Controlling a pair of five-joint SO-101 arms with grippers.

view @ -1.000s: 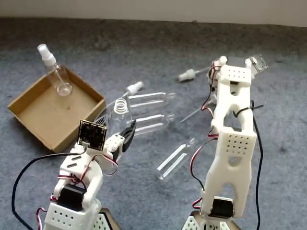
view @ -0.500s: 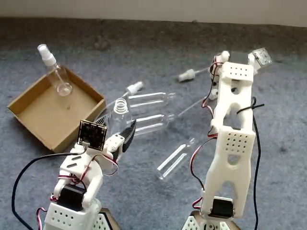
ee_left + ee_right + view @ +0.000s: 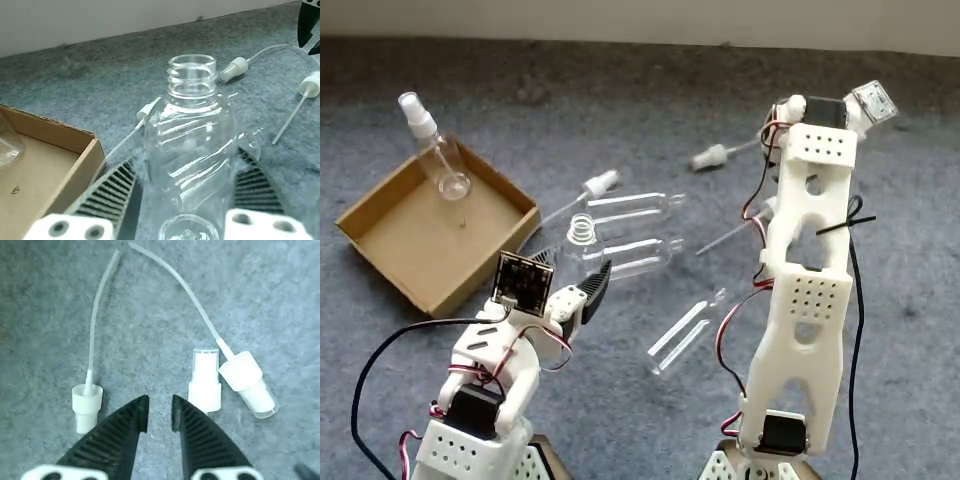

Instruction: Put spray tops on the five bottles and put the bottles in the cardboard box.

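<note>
While the left gripper (image 3: 186, 172) clamps an uncapped bottle (image 3: 192, 135), the right gripper (image 3: 160, 412) hangs empty.
Jaws barely parted, above loose spray tops (image 3: 205, 382).

bottle (image 3: 632, 205) x5: 1 in the cardboard box (image 3: 410, 245), 4 outside it. spray top (image 3: 86, 407) x5: 1 fitted on the boxed bottle, 4 loose outside the box. cardboard box x1.

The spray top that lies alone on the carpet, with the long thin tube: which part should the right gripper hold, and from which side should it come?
Grip the spray top by its thick white collar, coming from straight above and closing across its round sides. It lies flat on the carpet, so only the top is free. The tube is thin and bent and would probably flex or slip.
</note>
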